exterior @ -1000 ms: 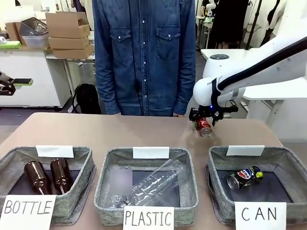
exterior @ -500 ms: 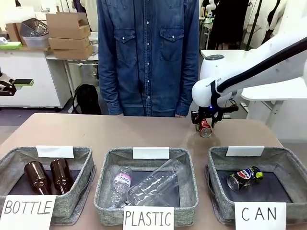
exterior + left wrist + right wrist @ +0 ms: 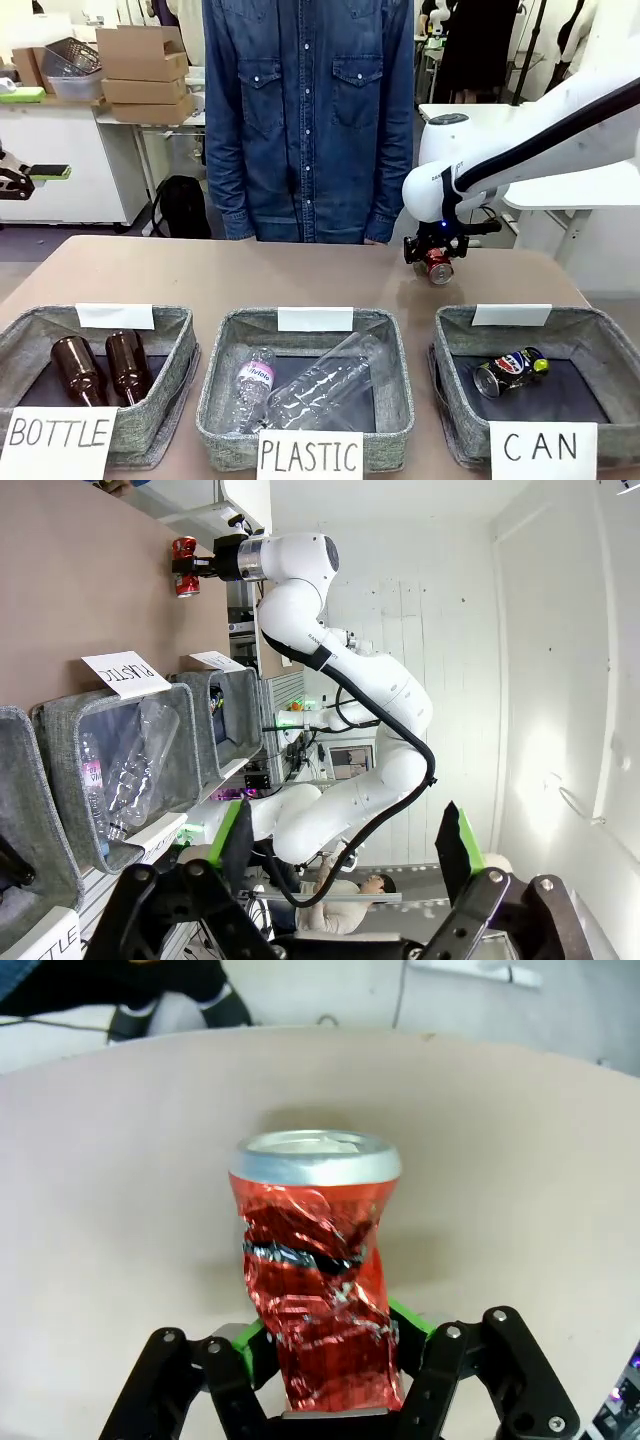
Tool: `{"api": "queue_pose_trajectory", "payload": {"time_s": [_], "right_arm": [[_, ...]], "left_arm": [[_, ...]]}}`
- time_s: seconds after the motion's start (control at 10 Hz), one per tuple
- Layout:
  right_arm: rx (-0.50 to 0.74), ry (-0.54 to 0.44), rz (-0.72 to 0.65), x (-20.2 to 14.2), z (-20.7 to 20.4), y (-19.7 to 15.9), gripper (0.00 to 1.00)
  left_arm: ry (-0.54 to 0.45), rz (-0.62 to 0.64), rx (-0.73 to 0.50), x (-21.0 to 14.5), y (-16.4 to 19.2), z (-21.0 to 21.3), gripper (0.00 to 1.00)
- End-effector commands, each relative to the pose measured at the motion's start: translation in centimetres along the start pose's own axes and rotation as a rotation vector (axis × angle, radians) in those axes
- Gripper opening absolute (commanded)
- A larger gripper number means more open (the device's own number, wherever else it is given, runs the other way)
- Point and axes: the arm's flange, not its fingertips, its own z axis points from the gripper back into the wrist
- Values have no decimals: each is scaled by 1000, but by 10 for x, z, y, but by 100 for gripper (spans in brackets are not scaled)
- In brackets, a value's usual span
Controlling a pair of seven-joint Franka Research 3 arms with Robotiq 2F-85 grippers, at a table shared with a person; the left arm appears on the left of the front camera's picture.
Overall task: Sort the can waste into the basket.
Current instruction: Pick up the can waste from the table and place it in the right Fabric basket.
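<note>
Closing since earlier | right tool (image 3: 437,262) clamps red can (image 3: 438,266), still on table (image 3: 250,270)

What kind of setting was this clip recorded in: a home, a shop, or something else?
Most likely a robotics lab set up for a waste-sorting demo: a white robot arm over a table, hand-labelled baskets such as the CAN basket, and stacked cardboard boxes behind.

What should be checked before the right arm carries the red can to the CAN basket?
1. Right gripper jaws clamped on the red can: ok.
2. Can lifted off the table: not yet, it still rests there.
3. CAN basket has room beside the blue-black can: ok.
4. Path to the basket free of the person's hands: ok.
5. Left gripper open, away from the baskets: ok.
</note>
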Motion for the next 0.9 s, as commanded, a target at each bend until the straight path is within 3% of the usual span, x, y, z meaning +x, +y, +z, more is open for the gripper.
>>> {"api": "queue_pose_trajectory", "payload": {"time_s": [0.0, 0.6, 0.8], "right_arm": [[-26, 14, -27, 1, 8, -4, 0], [-5, 36, -15, -3, 21, -17, 0], [45, 75, 52, -24, 59, -31, 0]], "left_arm": [[-4, 14, 3, -3, -4, 1, 96], [-4, 14, 3, -3, -4, 1, 96], [-4, 14, 3, -3, -4, 1, 96]]}}
